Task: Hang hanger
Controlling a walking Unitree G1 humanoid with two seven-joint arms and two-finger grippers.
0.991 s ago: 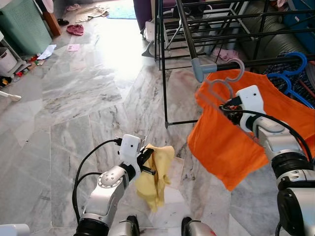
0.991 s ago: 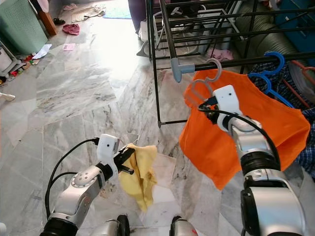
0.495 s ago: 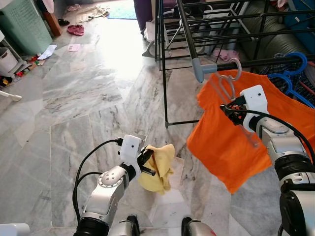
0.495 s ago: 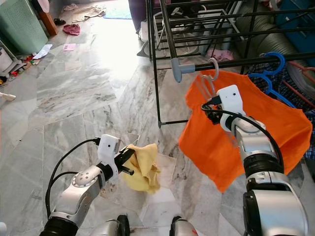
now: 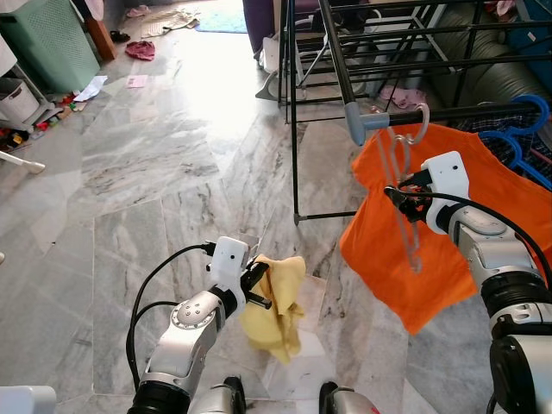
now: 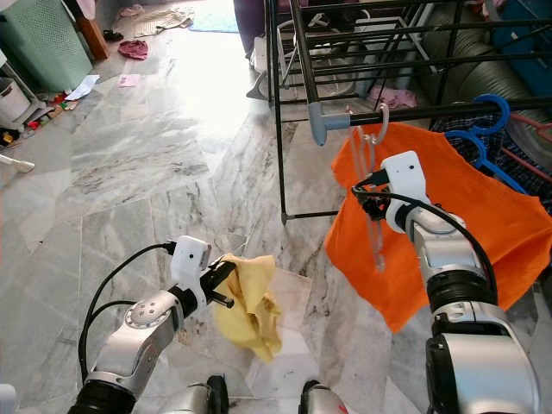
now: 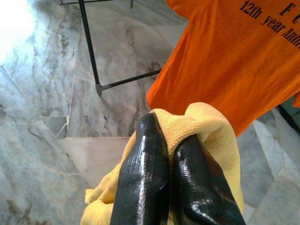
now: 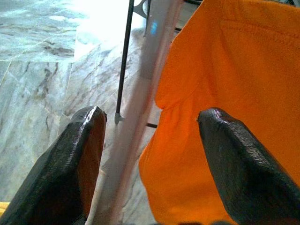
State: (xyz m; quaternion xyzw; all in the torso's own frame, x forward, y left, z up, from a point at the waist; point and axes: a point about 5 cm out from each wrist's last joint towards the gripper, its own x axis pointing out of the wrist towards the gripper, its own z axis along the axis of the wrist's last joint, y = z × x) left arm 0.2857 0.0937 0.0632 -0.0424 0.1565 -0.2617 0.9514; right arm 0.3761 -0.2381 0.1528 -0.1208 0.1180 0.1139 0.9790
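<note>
The orange shirt (image 7: 234, 61) carries black print, cut off at the edge: "12th year Anni…" under a larger "F". No other writing can be read.

1 pale hanger (image 5: 402, 185) hangs by its hook from the black rail (image 5: 483, 110) of the drying rack (image 5: 297, 103), just beside the rail's grey end cap (image 5: 358, 123), with the shirt hanging behind it. The right gripper (image 8: 147, 154) is at the hanger's side — its 2 fingers are spread wide apart, the hanger's pale bar blurred between them, touching neither as far as the wrist view shows.

The left gripper (image 7: 166, 173) is low over the marble floor (image 5: 147, 164), its 2 fingers pressed together on 1 yellow cloth (image 5: 276, 302), which droops below it.

1 blue hanger sits farther along the rail. 1 green basket (image 5: 47, 39) stands at the far left, with a pink garment (image 5: 142, 50) on the floor near it.
</note>
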